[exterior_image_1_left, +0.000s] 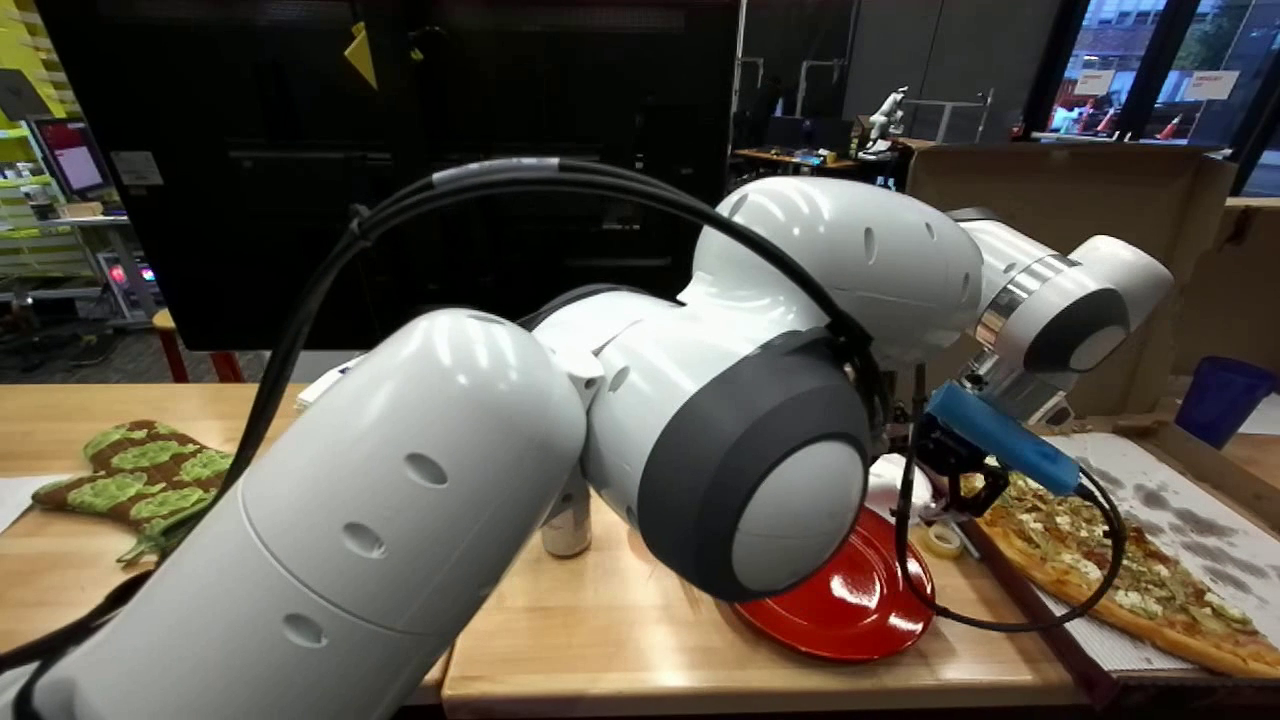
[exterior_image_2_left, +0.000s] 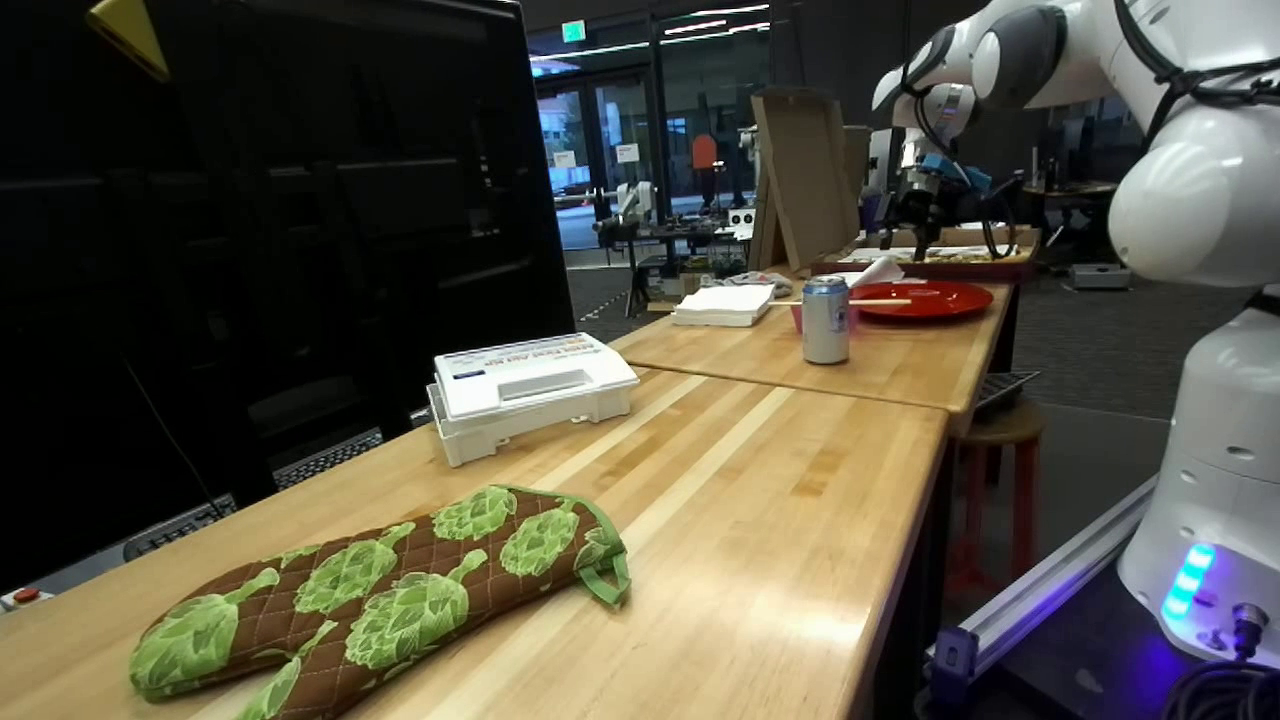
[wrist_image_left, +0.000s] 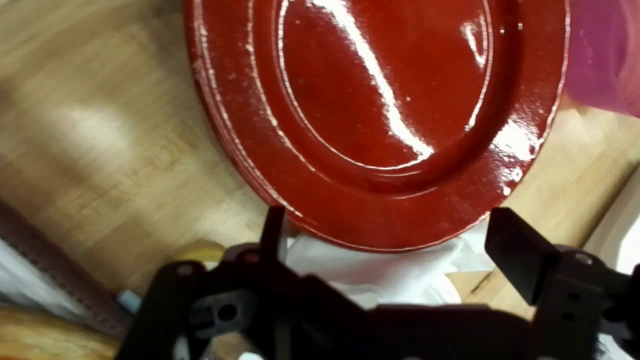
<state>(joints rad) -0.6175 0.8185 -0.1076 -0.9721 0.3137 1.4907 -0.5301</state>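
Plate (wrist_image_left: 377, 110) — end effector (wrist_image_left: 387, 212) near, jaws wide

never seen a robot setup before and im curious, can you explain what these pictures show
The machine is a white Franka Panda robot arm ending in black jaws. Two pictures come from cameras outside it, placed differently; the one looking down on the red plate comes from a camera on its wrist. On the wooden tabletop are that plate, an upright drink can, a white first aid kit and an artichoke-print oven mitt. Beyond the plate, an open cardboard box holds pizza. The jaws stand wide open, holding nothing; seen from the wrist, the plate's edge and some crumpled white cloth or paper show between them.
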